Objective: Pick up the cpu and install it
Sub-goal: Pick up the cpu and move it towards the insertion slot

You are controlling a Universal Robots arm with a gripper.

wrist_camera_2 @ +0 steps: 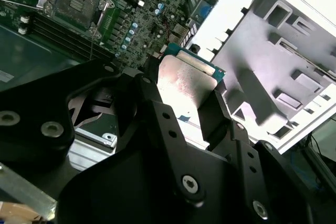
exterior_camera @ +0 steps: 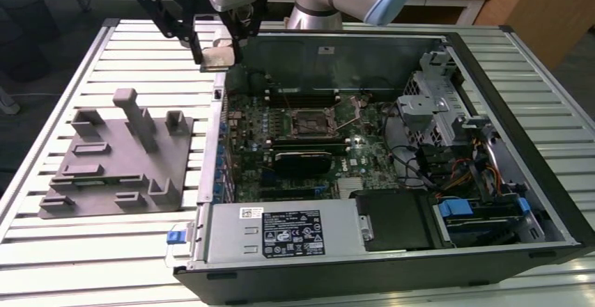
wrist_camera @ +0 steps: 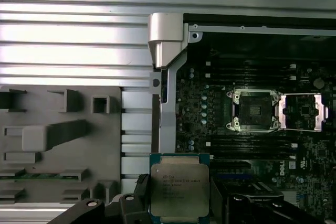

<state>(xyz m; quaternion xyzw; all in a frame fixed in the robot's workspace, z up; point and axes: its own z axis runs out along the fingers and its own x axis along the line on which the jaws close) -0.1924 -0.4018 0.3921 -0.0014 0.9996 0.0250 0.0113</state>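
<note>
Gripper (wrist_camera_2: 186, 95): clamping the cpu (wrist_camera_2: 185, 80) by two opposite edges between black fingers (wrist_camera_2: 152, 103), with the jaws closed onto the chip.
Cpu: being held clear of every surface, with its silvery metal top facing the camera in the first wrist view and a tan face showing in the exterior view.
Place of the cpu: hanging over the far corner of the computer case (exterior_camera: 353, 49) on the exterior view's left, above the case rim, with the fixture to one side and the motherboard to the other.
Grey fixture (exterior_camera: 116, 161): lying flat on the slatted table (exterior_camera: 102, 265) just beside the case, on the exterior view's left, with its posts and pockets standing up.
Motherboard socket (wrist_camera: 254, 110): sitting open inside the case, well apart from the cpu, showing its dark square bed.
Socket's metal frame (wrist_camera: 302, 111): lying folded back beside the socket.
Power supply (exterior_camera: 279, 234): filling the case's near edge in the exterior view, carrying a black label.
</note>
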